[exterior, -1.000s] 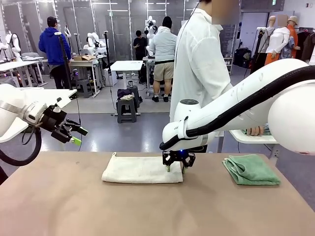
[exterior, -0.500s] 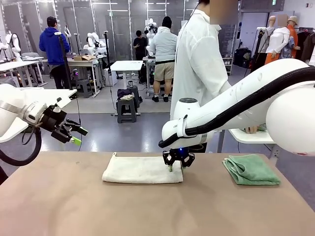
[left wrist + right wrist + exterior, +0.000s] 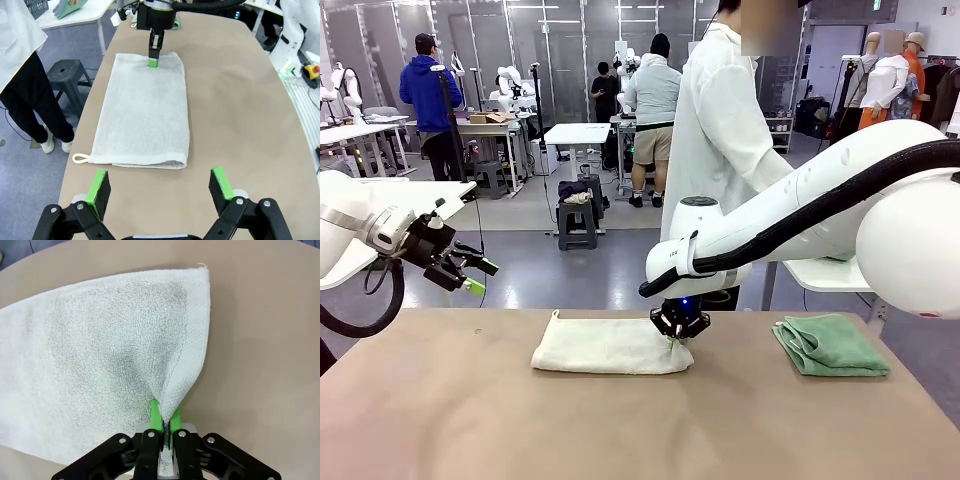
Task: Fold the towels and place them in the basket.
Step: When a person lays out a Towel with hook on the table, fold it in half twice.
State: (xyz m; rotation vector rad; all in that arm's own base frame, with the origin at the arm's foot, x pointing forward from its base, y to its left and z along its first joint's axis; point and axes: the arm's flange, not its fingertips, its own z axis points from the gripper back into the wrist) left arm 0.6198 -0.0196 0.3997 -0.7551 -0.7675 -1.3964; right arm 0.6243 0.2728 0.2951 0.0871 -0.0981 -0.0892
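Currently the right gripper jaws pinch the cream towel edge; left gripper jaws released; next, fold it over

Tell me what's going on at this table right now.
The right gripper has pinched the end of the cream towel, which lies flat along the table, and the cloth puckers up between its pads. The left gripper hangs open off to the side, holding nothing. A sea-green towel sits already folded near the table's right end. A person in a white coat stands at the far side, not touching either towel.
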